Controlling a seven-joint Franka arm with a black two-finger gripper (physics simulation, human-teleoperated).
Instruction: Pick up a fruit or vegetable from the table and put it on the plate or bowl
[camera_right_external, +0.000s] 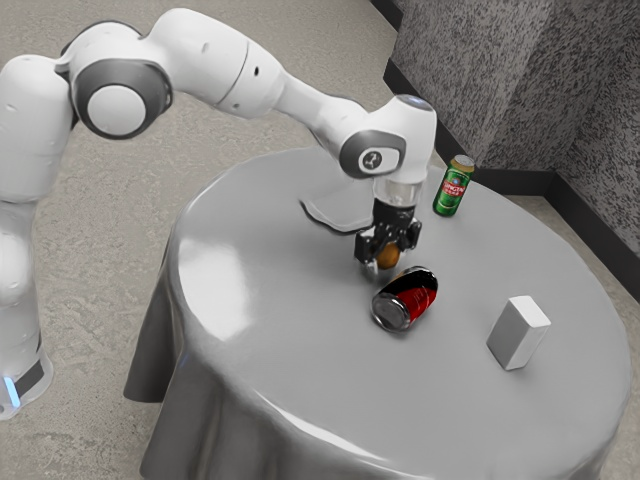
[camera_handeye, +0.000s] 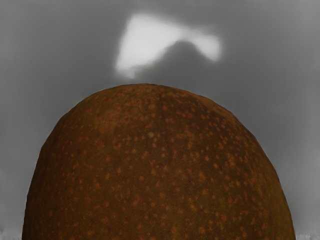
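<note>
A brown speckled fruit (camera_right_external: 388, 256) sits between the black fingers of my gripper (camera_right_external: 388, 250), which is shut on it near the middle of the round table. In the wrist view the same fruit (camera_handeye: 157, 170) bulks large right under my hand, with the grey tablecloth behind it. I cannot tell whether the fruit touches the cloth or hangs just above it. A flat grey plate (camera_right_external: 328, 211) lies on the table just behind the gripper, toward the exterior view's left, partly hidden by my arm.
A red can (camera_right_external: 405, 297) lies on its side close in front of the gripper. A green can (camera_right_external: 454, 186) stands upright at the back right. A white box (camera_right_external: 518, 332) stands near the table's right edge. The grey cloth (camera_right_external: 260, 330) drapes over the table rim.
</note>
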